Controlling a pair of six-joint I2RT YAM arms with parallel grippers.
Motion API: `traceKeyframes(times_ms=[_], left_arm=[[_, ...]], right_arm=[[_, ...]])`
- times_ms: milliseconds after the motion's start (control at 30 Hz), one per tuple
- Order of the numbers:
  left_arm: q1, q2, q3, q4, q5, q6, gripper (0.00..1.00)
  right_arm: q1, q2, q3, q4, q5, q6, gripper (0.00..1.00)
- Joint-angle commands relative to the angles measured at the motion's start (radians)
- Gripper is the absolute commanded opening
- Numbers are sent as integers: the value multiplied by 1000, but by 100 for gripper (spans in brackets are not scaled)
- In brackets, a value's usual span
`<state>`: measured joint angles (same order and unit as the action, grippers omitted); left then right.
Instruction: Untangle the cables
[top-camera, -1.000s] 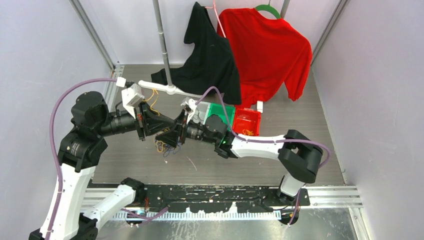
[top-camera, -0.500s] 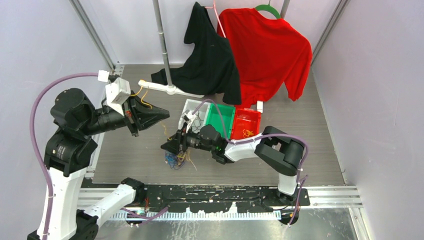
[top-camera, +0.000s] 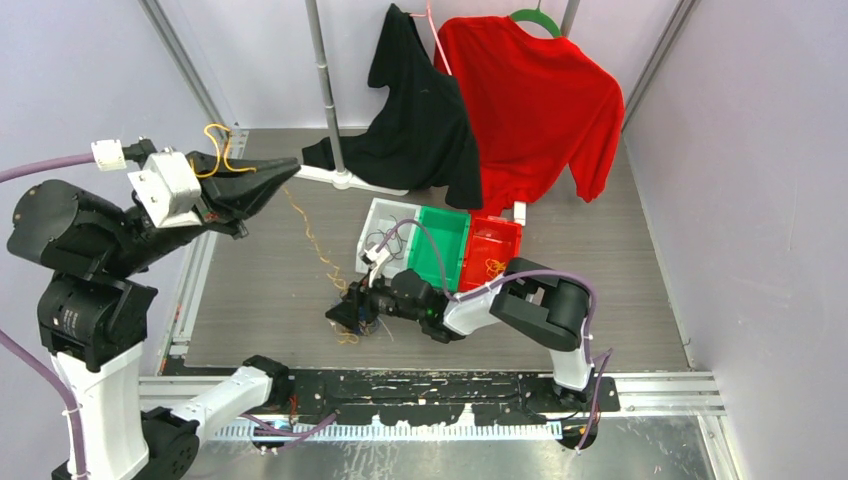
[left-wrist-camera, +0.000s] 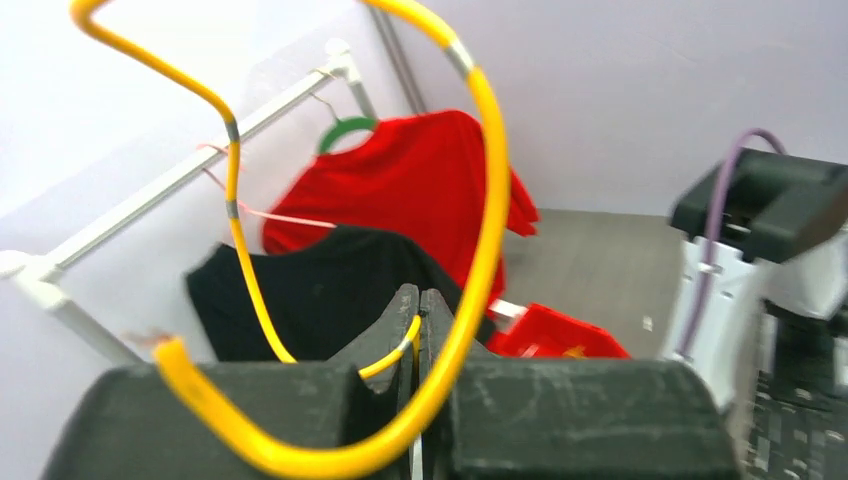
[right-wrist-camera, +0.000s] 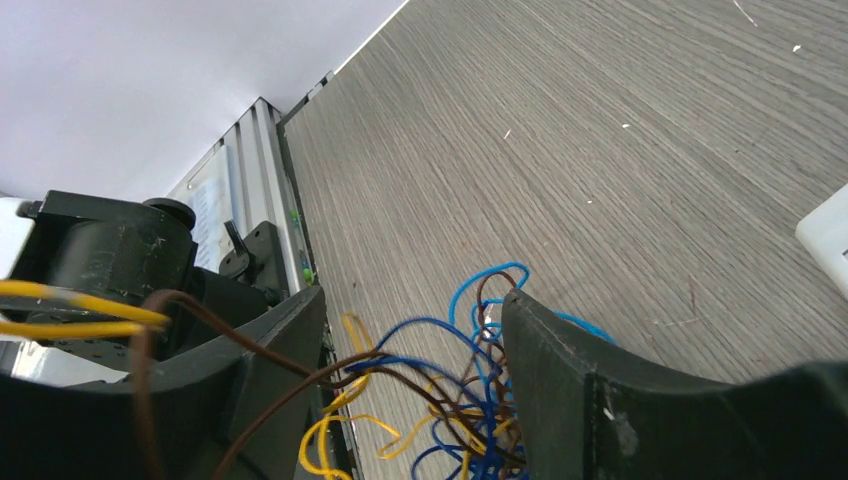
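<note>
Left pincer (left-wrist-camera: 419, 295) is shut on the yellow cable (left-wrist-camera: 487, 180), held high. Right pincer (right-wrist-camera: 412, 310) stands open astride the tangle (right-wrist-camera: 455, 420), gripping nothing: any pull may drag it whole or tighten knots.

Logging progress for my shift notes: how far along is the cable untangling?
Done: some yellow strands lie in the red bin. In hand: the left claw pinches a yellow cable trailing from the tangle; the right claw, open, straddles it. Left: the tangle itself, blue, brown and yellow knotted.
</note>
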<state>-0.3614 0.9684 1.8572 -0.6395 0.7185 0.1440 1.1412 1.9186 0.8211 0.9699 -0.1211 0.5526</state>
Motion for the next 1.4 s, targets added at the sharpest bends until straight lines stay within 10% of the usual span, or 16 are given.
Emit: traceKeyframes(times_ms=[0, 500, 800, 933, 1167, 1367], left_arm=[[2, 8, 33, 180, -135, 152, 0], [2, 75, 148, 638, -387, 456, 0], [2, 96, 154, 881, -481, 517, 0], [2, 116, 188, 930, -513, 546, 0], [2, 126, 205, 955, -508, 590, 0], [2, 405, 677, 950, -545, 741, 0]], right_arm=[[9, 11, -5, 40, 47, -28, 70], [30, 32, -53, 30, 100, -22, 68], [31, 43, -53, -43, 178, 8, 34], [31, 40, -50, -91, 233, 16, 4], [39, 33, -37, -166, 306, 9, 1], [41, 41, -7, -282, 373, 20, 1]])
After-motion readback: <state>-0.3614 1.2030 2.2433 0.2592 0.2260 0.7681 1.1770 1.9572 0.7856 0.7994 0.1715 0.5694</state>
